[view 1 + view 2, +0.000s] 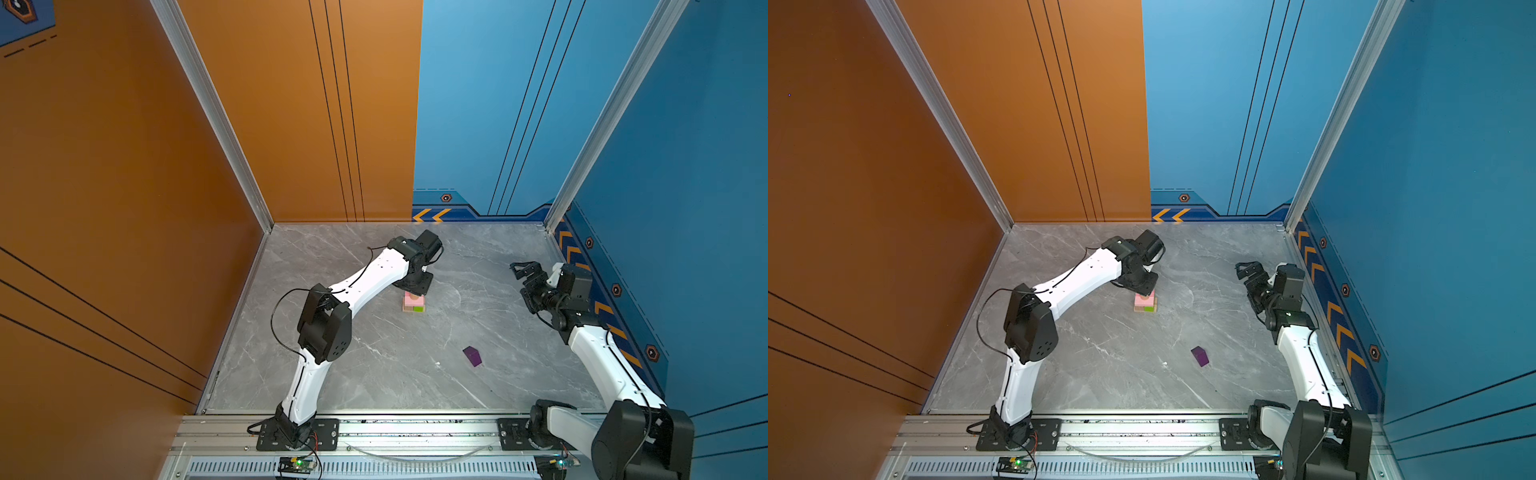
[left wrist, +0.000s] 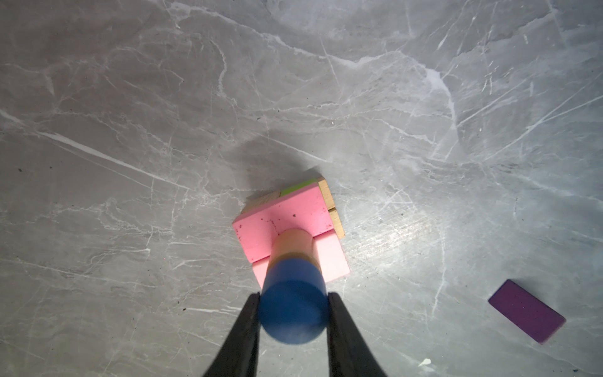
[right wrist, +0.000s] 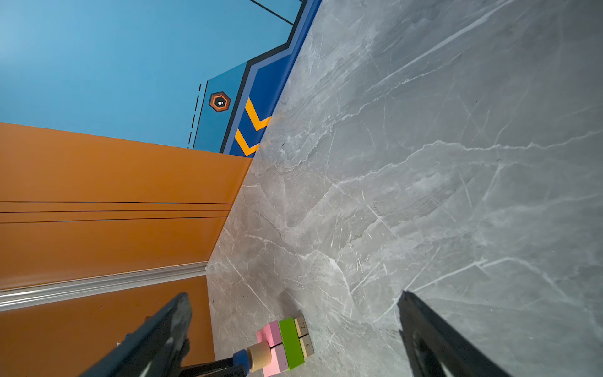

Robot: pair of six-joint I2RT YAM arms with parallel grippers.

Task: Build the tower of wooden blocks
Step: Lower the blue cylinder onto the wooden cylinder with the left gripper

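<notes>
The wood block tower [image 1: 413, 306] [image 1: 1145, 306] stands mid-table: tan and lime-green bars [image 3: 291, 342] at the base, two pink slabs [image 2: 284, 215] across them, and a tan cylinder [image 2: 293, 244] upright on the slabs. A blue cylinder [image 2: 292, 313] sits on top of the tan one. My left gripper [image 2: 293, 293] reaches down from above and is shut on the blue cylinder, one finger on each side. The purple peaked block [image 1: 472, 356] [image 2: 527, 310] lies loose on the table, nearer the front. My right gripper [image 1: 523, 268] [image 3: 293, 295] hangs open and empty at the right.
The grey marble table [image 1: 374, 374] is boxed in by an orange wall [image 1: 124, 208] on the left, a half-orange, half-blue wall [image 1: 685, 166] at the back, and a blue wall on the right. An aluminium rail [image 1: 415, 432] carrying both arm bases runs along the front edge.
</notes>
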